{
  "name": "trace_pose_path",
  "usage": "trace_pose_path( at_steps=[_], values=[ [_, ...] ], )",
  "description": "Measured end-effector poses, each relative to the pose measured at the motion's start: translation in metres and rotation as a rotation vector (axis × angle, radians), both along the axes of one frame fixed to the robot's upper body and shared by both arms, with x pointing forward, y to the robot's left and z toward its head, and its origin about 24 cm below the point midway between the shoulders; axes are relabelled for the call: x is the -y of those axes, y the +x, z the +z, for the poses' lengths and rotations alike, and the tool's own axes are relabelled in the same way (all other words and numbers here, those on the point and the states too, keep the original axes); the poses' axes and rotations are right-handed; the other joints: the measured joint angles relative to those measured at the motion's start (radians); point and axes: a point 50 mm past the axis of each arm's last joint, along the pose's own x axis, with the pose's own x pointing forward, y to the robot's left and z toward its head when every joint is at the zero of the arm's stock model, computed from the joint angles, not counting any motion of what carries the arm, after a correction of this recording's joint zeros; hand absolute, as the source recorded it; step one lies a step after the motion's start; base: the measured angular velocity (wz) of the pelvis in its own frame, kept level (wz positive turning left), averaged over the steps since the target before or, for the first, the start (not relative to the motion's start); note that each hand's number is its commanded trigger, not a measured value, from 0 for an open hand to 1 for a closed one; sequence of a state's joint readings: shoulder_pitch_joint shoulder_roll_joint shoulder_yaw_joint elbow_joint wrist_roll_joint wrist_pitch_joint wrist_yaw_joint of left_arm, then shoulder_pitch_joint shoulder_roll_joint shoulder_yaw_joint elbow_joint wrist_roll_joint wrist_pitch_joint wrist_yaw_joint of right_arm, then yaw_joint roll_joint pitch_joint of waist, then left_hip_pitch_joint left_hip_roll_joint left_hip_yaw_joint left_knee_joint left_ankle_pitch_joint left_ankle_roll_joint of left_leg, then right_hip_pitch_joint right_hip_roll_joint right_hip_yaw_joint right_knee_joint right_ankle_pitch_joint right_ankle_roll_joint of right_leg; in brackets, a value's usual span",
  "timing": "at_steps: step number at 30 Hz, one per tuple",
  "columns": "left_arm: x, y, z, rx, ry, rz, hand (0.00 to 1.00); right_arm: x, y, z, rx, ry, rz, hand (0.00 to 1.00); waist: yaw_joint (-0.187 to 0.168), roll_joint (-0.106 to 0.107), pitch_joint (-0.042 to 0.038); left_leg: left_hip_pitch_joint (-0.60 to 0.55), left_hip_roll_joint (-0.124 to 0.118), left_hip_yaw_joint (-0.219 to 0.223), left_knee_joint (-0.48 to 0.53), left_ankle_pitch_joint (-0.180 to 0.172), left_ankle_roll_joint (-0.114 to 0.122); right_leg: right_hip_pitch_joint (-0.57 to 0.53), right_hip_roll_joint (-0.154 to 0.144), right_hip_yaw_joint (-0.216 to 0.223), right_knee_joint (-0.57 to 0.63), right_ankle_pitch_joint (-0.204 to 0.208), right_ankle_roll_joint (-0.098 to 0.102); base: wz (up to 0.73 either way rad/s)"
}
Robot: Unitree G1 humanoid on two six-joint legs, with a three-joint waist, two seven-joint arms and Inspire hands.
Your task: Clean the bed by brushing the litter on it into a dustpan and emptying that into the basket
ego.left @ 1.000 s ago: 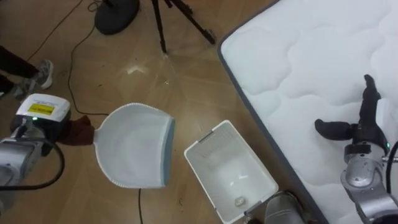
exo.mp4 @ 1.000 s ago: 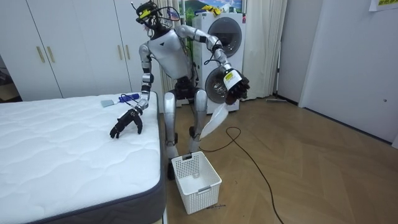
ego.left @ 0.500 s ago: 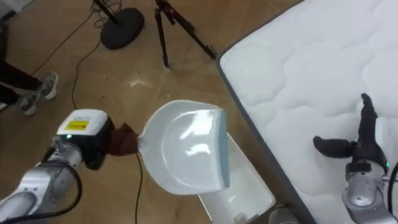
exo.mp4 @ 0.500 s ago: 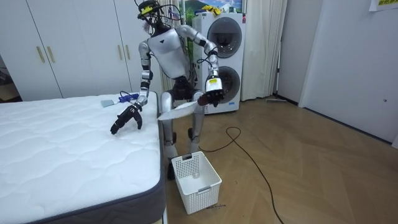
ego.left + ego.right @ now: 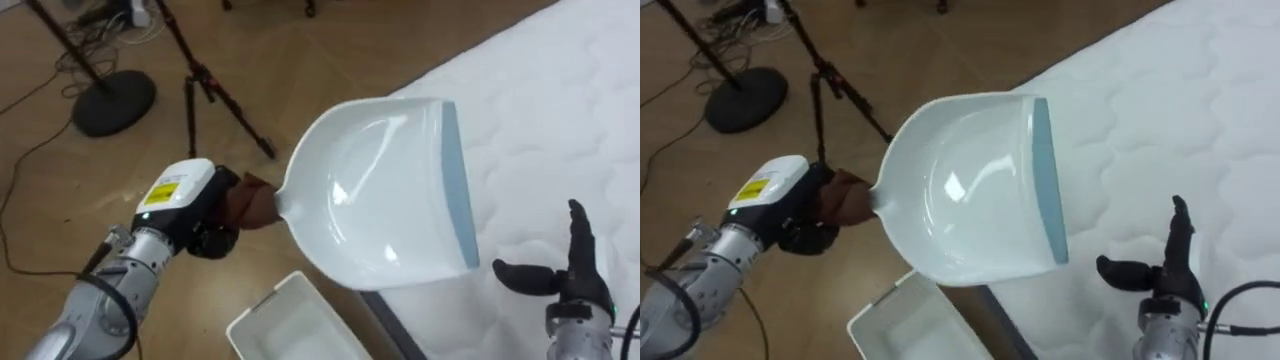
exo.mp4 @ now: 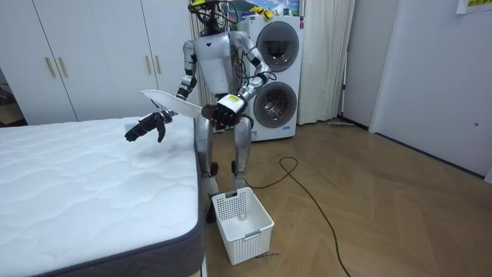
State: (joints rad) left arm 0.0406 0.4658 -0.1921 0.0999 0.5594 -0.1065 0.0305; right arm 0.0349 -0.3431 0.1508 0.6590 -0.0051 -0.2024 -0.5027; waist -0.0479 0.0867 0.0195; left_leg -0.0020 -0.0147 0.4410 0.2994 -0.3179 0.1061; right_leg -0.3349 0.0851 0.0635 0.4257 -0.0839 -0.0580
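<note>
The left robot hand (image 5: 213, 218) is closed around the brown handle (image 5: 252, 203) of a white dustpan (image 5: 380, 190), which it holds in the air over the edge of the bed (image 5: 560, 110). The right robot hand (image 5: 572, 277) hovers above the bed with its fingers straight and thumb spread wide. A white basket (image 5: 290, 330) stands on the floor (image 5: 40, 200) beside the bed.

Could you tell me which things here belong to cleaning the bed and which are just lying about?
Part of the job:
dustpan, held by its handle in the left hand
bed, with the right hand open above it
white basket on the floor beside the bed, probably for the sweepings

Just lying about:
tripod
round stand base
washing machines
</note>
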Motion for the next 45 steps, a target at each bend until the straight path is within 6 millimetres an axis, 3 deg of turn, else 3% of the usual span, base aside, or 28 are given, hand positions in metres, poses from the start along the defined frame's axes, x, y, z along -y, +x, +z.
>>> trace_pose_path(
  at_steps=[1, 2, 3, 4, 6, 7, 9, 10, 11, 12, 13, 14, 15, 16, 17, 18, 21, 23, 28, 31, 32, 33, 34, 35, 36, 37, 42, 45],
  values=[
    [0.0, 0.0, 0.001, 0.012, -0.008, 0.004, 1.0, -0.001, 0.001, 0.001, 0.003, 0.002, 0.004, 0.0, 0.004, -0.006, -0.0007, 0.001, 0.003, 0.003, -0.001, -0.004, -0.001, 0.003, -0.008, -0.047, -0.022, 0.018, -0.015, -1.34],
    [0.001, 0.0, 0.002, 0.039, -0.024, 0.015, 1.0, -0.002, 0.004, 0.002, 0.012, 0.005, 0.01, 0.0, 0.003, -0.018, -0.0043, 0.0, 0.013, 0.038, -0.013, -0.004, -0.001, 0.011, -0.019, -0.134, -0.06, 0.054, -0.035, -1.12],
    [0.003, 0.001, 0.002, 0.058, -0.061, 0.029, 1.0, -0.003, 0.008, 0.004, 0.024, 0.007, 0.011, 0.0, 0.003, -0.022, -0.0024, -0.002, 0.028, 0.094, -0.029, -0.004, 0.0, 0.009, -0.039, -0.233, -0.039, 0.046, -0.03, -1.04],
    [0.006, 0.001, 0.001, 0.059, -0.089, 0.036, 1.0, -0.002, 0.008, 0.005, 0.026, 0.006, 0.006, 0.0, 0.003, -0.024, -0.0029, 0.005, 0.029, 0.116, -0.035, -0.004, 0.001, 0.007, -0.06, -0.269, 0.011, 0.017, -0.011, -0.91],
    [0.019, 0.0, 0.0, 0.077, -0.23, 0.055, 1.0, -0.003, 0.009, 0.006, 0.044, 0.019, -0.014, 0.0, 0.002, -0.023, -0.0047, 0.037, 0.029, 0.203, -0.069, -0.002, 0.002, 0.045, -0.17, -0.304, 0.175, -0.1, 0.041, -0.94],
    [0.021, 0.0, 0.0, 0.084, -0.259, 0.062, 1.0, -0.004, 0.01, 0.006, 0.05, 0.019, -0.01, 0.0, 0.004, -0.025, -0.0042, 0.039, 0.028, 0.219, -0.069, -0.002, 0.002, 0.066, -0.199, -0.3, 0.186, -0.115, 0.058, -0.93],
    [0.024, 0.0, -0.005, 0.086, -0.336, 0.101, 1.0, -0.013, 0.01, 0.003, 0.061, 0.047, -0.005, 0.0, 0.017, -0.054, -0.0046, 0.039, 0.022, 0.28, -0.049, -0.002, 0.003, 0.14, -0.275, -0.287, 0.133, -0.133, 0.102, -0.98],
    [0.024, 0.0, -0.007, 0.081, -0.348, 0.111, 1.0, -0.016, 0.009, 0.001, 0.055, 0.059, -0.003, 0.0, 0.02, -0.064, -0.0033, 0.038, 0.025, 0.279, -0.039, -0.002, 0.003, 0.145, -0.274, -0.285, 0.091, -0.13, 0.109, -1.15],
    [0.025, -0.003, -0.011, 0.064, -0.37, 0.131, 1.0, -0.023, 0.008, -0.003, 0.044, 0.076, 0.014, 0.0, 0.035, -0.072, -0.004, 0.032, 0.036, 0.242, -0.017, -0.001, 0.003, 0.164, -0.255, -0.288, 0.019, -0.114, 0.119, -1.29],
    [0.024, -0.006, -0.016, 0.045, -0.392, 0.153, 1.0, -0.032, 0.01, -0.003, 0.046, 0.093, 0.038, 0.0, 0.046, -0.073, -0.0057, 0.011, 0.049, 0.173, 0.025, -0.001, 0.003, 0.2, -0.228, -0.256, -0.063, -0.08, 0.128, -1.29],
    [0.023, -0.007, -0.018, 0.04, -0.406, 0.164, 1.0, -0.037, 0.012, -0.003, 0.051, 0.103, 0.053, 0.0, 0.048, -0.078, -0.0024, -0.014, 0.058, 0.14, 0.078, -0.001, 0.003, 0.215, -0.221, -0.234, -0.107, -0.061, 0.133, -0.99],
    [0.023, -0.008, -0.023, 0.019, -0.443, 0.183, 1.0, -0.043, 0.014, -0.003, 0.052, 0.124, 0.074, 0.0, 0.034, -0.089, -0.0003, -0.081, 0.065, 0.056, 0.172, 0.001, -0.021, 0.23, -0.224, -0.178, -0.156, -0.034, 0.147, -0.41],
    [0.028, -0.006, -0.024, 0.008, -0.477, 0.177, 1.0, -0.044, 0.014, -0.004, 0.05, 0.129, 0.075, 0.0, 0.014, -0.085, -0.003, -0.116, 0.076, -0.02, 0.107, 0.005, -0.028, 0.216, -0.221, -0.152, -0.156, -0.033, 0.157, -0.24],
    [0.03, -0.004, -0.023, 0.012, -0.485, 0.168, 1.0, -0.043, 0.014, -0.004, 0.045, 0.135, 0.073, 0.0, 0.018, -0.087, -0.0036, -0.12, 0.082, -0.013, 0.108, -0.002, -0.023, 0.196, -0.221, -0.158, -0.132, -0.045, 0.163, -0.14],
    [0.031, -0.005, -0.024, 0.004, -0.495, 0.169, 1.0, -0.047, 0.013, -0.007, 0.027, 0.154, 0.081, 0.0, 0.021, -0.102, -0.0058, -0.109, 0.093, 0.082, 0.093, -0.002, -0.01, 0.174, -0.241, -0.215, -0.066, -0.067, 0.16, -0.21],
    [0.032, -0.009, -0.028, -0.019, -0.502, 0.175, 1.0, -0.049, 0.009, -0.009, 0.013, 0.166, 0.086, 0.0, 0.024, -0.112, -0.0126, -0.082, 0.093, 0.131, 0.061, 0.004, -0.005, 0.186, -0.254, -0.267, -0.025, -0.083, 0.153, -0.29],
    [0.026, -0.022, -0.043, -0.084, -0.569, 0.246, 1.0, -0.051, 0.011, -0.005, 0.04, 0.164, 0.108, 0.0, 0.048, -0.116, -0.0132, -0.026, 0.092, 0.203, 0.023, 0.015, -0.011, 0.26, -0.245, -0.317, -0.088, -0.085, 0.151, -0.54],
    [0.022, -0.028, -0.054, -0.131, -0.593, 0.293, 1.0, -0.051, 0.008, -0.006, 0.029, 0.151, 0.123, 0.0, 0.034, -0.112, -0.0109, -0.001, 0.092, 0.207, 0.013, 0.019, -0.018, 0.303, -0.234, -0.319, -0.141, -0.079, 0.157, -0.17],
    [0.019, -0.035, -0.062, -0.176, -0.602, 0.325, 1.0, -0.051, 0.002, -0.01, -0.001, 0.167, 0.158, 0.0, -0.006, -0.109, -0.0099, 0.007, 0.11, 0.212, 0.004, 0.033, -0.041, 0.298, -0.216, -0.341, -0.151, -0.065, 0.133, -0.07],
    [0.021, -0.035, -0.062, -0.176, -0.609, 0.325, 1.0, -0.052, -0.002, -0.01, -0.01, 0.154, 0.178, 0.0, -0.02, -0.107, -0.0132, 0.012, 0.12, 0.22, 0.009, 0.042, -0.055, 0.28, -0.201, -0.324, -0.147, -0.063, 0.119, -0.29],
    [0.021, -0.037, -0.062, -0.175, -0.613, 0.331, 1.0, -0.052, -0.001, -0.01, -0.009, 0.149, 0.186, 0.0, -0.011, -0.104, -0.0144, 0.015, 0.118, 0.2, 0.009, 0.044, -0.059, 0.266, -0.187, -0.281, -0.148, -0.06, 0.113, -1.16],
    [0.02, -0.04, -0.063, -0.171, -0.619, 0.347, 0.98, -0.052, 0.0, -0.008, -0.006, 0.147, 0.2, 0.0, 0.029, -0.098, -0.0153, 0.016, 0.098, 0.058, 0.009, 0.045, -0.06, 0.246, -0.164, -0.215, -0.147, -0.05, 0.099, -1.53],
    [0.018, -0.043, -0.064, -0.17, -0.625, 0.365, 0.98, -0.054, 0.002, -0.008, -0.005, 0.143, 0.216, 0.0, 0.042, -0.094, -0.0149, 0.016, 0.084, -0.049, 0.009, 0.045, -0.06, 0.241, -0.151, -0.184, -0.151, -0.043, 0.094, -1.8],
    [0.015, -0.046, -0.065, -0.169, -0.63, 0.388, 0.57, -0.056, 0.003, -0.007, -0.005, 0.134, 0.237, 0.0, 0.045, -0.089, -0.0161, 0.022, 0.062, -0.214, 0.008, 0.044, -0.061, 0.247, -0.128, -0.14, -0.157, -0.032, 0.086, -1.37],
    [0.014, -0.046, -0.065, -0.166, -0.634, 0.395, 0.52, -0.056, 0.0, -0.009, -0.015, 0.13, 0.243, 0.0, 0.046, -0.086, -0.0174, 0.034, 0.053, -0.286, 0.004, 0.042, -0.066, 0.248, -0.112, -0.112, -0.161, -0.026, 0.081, -1.11],
    [0.014, -0.046, -0.065, -0.164, -0.637, 0.396, 0.0, -0.056, -0.001, -0.01, -0.019, 0.129, 0.243, 0.0, 0.044, -0.085, -0.0176, 0.044, 0.053, -0.297, 0.0, 0.039, -0.071, 0.247, -0.104, -0.103, -0.159, -0.025, 0.079, -0.92],
    [0.015, -0.046, -0.057, -0.129, -0.657, 0.385, 0.0, -0.052, -0.004, -0.01, -0.031, 0.14, 0.245, 0.0, 0.032, -0.075, -0.0214, 0.098, 0.062, -0.277, -0.069, 0.037, -0.093, 0.229, -0.053, -0.034, -0.152, -0.014, 0.056, -0.61],
    [0.015, -0.048, -0.057, -0.126, -0.66, 0.386, 0.0, -0.052, -0.004, -0.009, -0.025, 0.14, 0.243, 0.0, 0.045, -0.064, -0.0253, 0.116, 0.064, -0.283, -0.079, 0.039, -0.097, 0.228, -0.04, -0.033, -0.152, -0.01, 0.046, -0.45]
  ],
)
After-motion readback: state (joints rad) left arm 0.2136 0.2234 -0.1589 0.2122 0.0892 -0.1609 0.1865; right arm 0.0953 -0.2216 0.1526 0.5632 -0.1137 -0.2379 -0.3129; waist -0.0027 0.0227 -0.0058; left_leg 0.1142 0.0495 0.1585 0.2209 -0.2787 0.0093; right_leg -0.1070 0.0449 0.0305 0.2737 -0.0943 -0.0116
